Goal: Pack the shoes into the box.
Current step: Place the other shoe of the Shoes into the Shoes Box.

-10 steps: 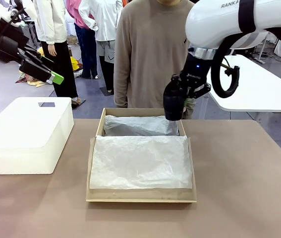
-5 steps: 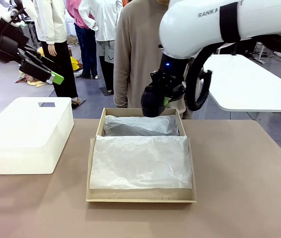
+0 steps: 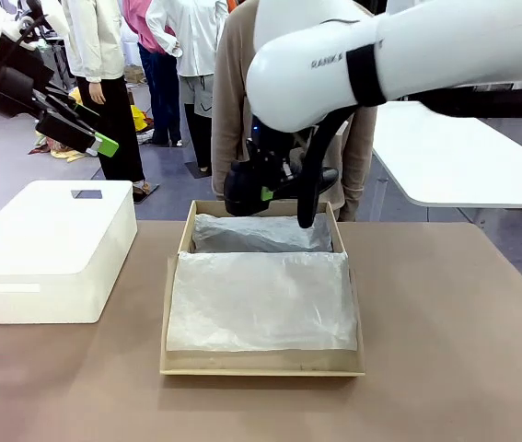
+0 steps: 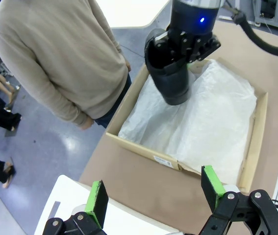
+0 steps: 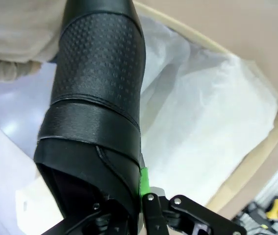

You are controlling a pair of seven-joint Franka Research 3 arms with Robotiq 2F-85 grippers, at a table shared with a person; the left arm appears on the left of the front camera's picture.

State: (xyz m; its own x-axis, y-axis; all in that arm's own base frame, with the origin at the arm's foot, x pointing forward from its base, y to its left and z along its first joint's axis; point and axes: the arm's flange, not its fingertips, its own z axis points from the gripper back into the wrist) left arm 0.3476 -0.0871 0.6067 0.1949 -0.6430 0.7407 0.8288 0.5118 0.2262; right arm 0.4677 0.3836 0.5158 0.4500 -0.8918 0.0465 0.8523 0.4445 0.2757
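Observation:
One glossy black shoe (image 3: 240, 190) hangs in the air over the back part of the box (image 3: 261, 362), with my right gripper (image 3: 262, 191) shut on it. In the right wrist view the shoe (image 5: 97, 98) rises from my right gripper (image 5: 139, 198), with white tissue paper below it. The left wrist view shows the shoe (image 4: 170, 73) above the tissue-lined box (image 4: 139, 147). The other shoe is out of view. My left gripper (image 3: 95, 129) is raised at the far left, open and holding nothing; its green pads (image 4: 97, 199) stand wide apart.
A white lidded plastic bin (image 3: 49, 249) stands left of the box. A person (image 3: 279, 101) in a beige sweater stands just behind the box's far edge. A white table (image 3: 463, 157) is at the right rear. Bare brown tabletop (image 3: 454, 331) lies right of the box.
My right arm has swung left with the shoe, from the box's back right corner to above the middle of its back part. The left arm has not moved.

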